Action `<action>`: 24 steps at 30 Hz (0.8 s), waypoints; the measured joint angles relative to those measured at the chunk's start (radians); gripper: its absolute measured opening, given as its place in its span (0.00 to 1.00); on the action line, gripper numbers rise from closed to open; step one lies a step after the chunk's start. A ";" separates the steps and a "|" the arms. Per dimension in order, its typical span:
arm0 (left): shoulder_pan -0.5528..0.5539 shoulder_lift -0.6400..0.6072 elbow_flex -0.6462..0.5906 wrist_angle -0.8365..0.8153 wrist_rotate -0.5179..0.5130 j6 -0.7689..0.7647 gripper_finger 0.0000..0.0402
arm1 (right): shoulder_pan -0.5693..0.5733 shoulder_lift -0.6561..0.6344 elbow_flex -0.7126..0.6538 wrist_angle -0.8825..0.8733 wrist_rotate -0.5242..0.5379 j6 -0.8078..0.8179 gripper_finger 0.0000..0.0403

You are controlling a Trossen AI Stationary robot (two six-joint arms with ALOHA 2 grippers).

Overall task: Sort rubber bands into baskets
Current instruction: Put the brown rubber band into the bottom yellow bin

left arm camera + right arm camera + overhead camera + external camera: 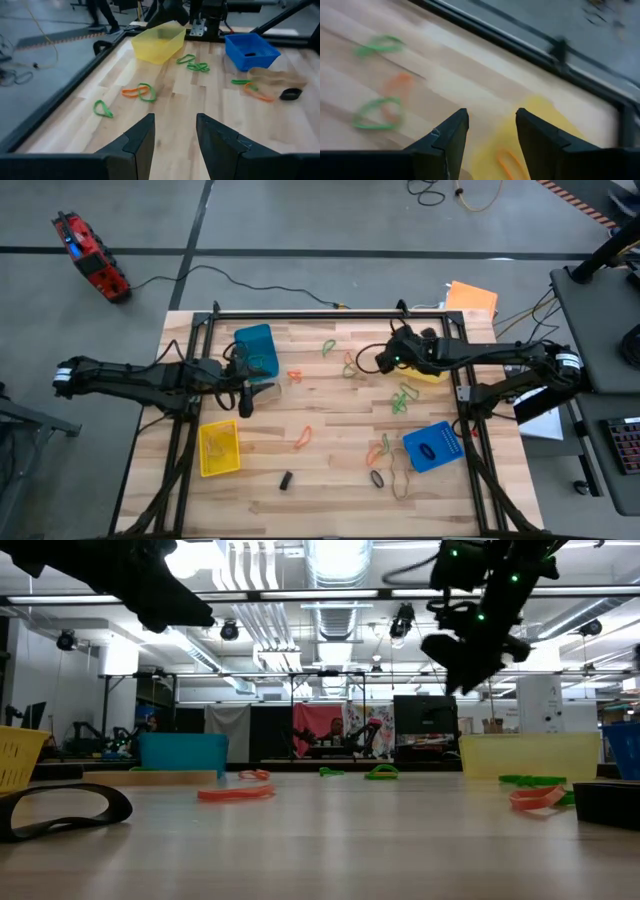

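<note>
Below the open right gripper (490, 132), an orange rubber band (507, 162) lies in the yellow basket (542, 125).

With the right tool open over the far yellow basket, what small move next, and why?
Probably swing the right tool back to the green rubber bands beside the yellow basket: its fingers are apart and empty, and an orange band already lies inside.
</note>
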 joint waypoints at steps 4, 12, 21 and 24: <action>0.035 0.000 0.000 0.000 -0.003 0.082 0.32 | 0.000 0.000 0.000 0.230 -0.099 -0.198 0.41; 0.209 0.002 0.000 -0.090 0.059 0.142 0.32 | -0.003 0.000 0.005 0.535 -0.252 -0.450 0.40; 0.475 0.017 0.062 -0.302 0.210 0.063 0.32 | -0.051 0.000 0.058 0.527 -0.252 -0.519 0.36; 0.505 0.032 0.101 -0.414 0.209 -0.014 0.30 | -0.068 -0.001 0.086 0.479 -0.252 -0.519 0.35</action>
